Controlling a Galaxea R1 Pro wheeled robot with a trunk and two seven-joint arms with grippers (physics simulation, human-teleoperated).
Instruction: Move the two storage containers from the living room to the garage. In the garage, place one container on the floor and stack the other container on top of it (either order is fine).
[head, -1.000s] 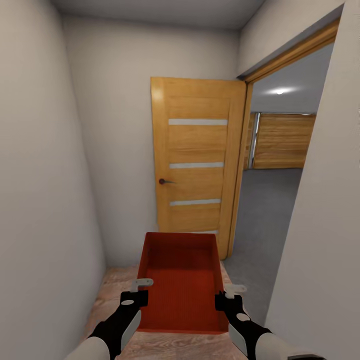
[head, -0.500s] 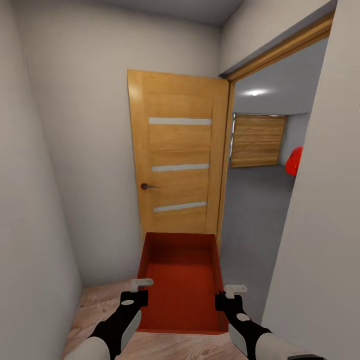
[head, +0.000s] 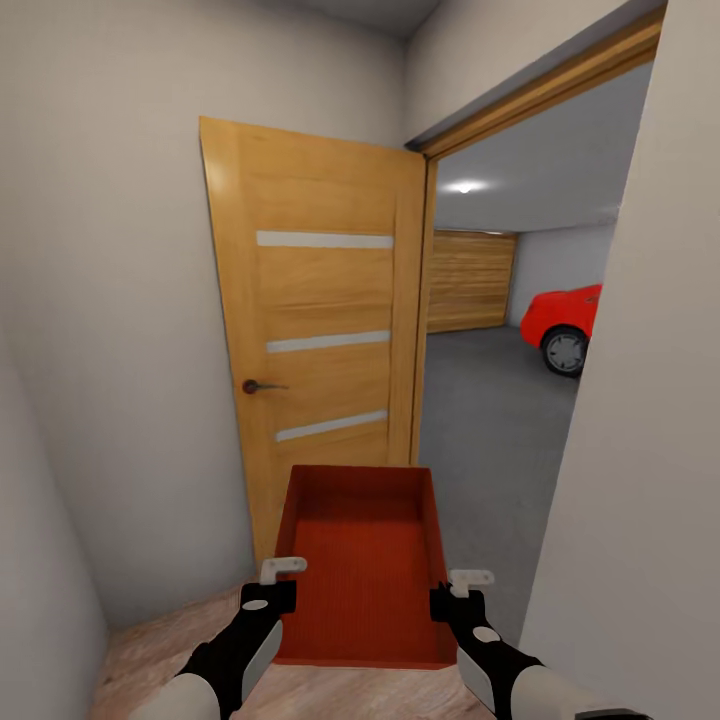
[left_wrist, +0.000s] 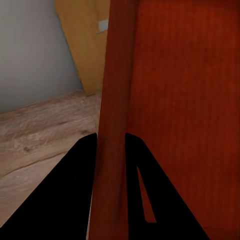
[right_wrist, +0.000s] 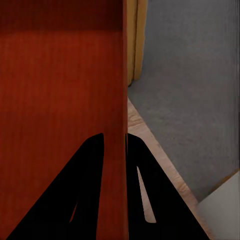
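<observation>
Both arms carry one storage container (head: 362, 565) out front, level above the wood plank floor (head: 170, 650). The left gripper (head: 268, 590) has its jaws pinched on the left wall; the right gripper (head: 458, 592) clamps the right wall. Ahead, the orange door (head: 315, 330) stands open, showing the garage's grey concrete floor (head: 490, 420) and a red car (head: 562, 322).

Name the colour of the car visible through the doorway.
Red, with a dark tyre; the car shows best in the head view, parked on the garage's grey floor.
</observation>
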